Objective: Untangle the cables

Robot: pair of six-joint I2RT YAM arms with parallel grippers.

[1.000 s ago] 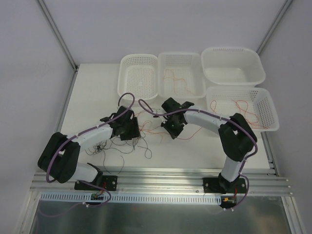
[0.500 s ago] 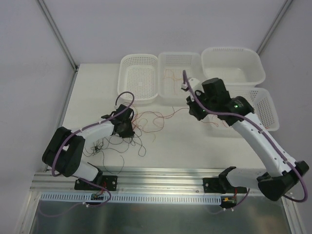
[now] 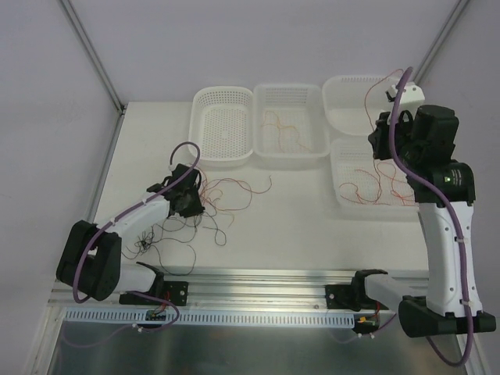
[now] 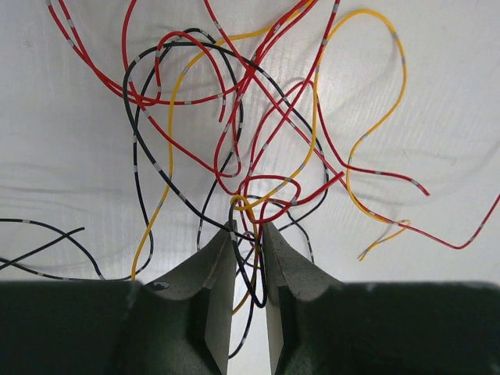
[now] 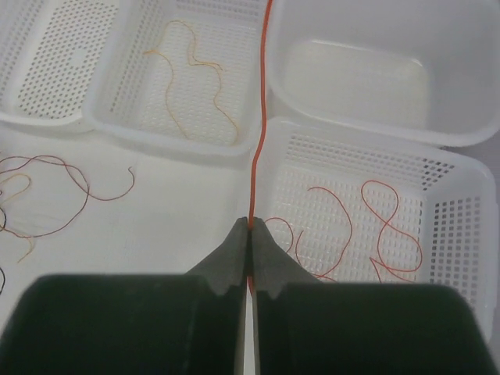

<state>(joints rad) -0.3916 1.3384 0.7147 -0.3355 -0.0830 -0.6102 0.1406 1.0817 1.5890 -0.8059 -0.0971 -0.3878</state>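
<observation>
My right hand (image 5: 250,225) has swung away, clamped on one red strand (image 5: 263,117) above the right basket (image 3: 367,206); my left hand (image 4: 248,228) is closing on the tangle of cables (image 4: 258,183) on the bench (image 3: 312,234), so that strand looks freed

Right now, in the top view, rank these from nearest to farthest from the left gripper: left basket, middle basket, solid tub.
From the left gripper, closing on the cables:
1. left basket, straight beyond it.
2. middle basket, beyond and to its right.
3. solid tub, far right corner.
</observation>
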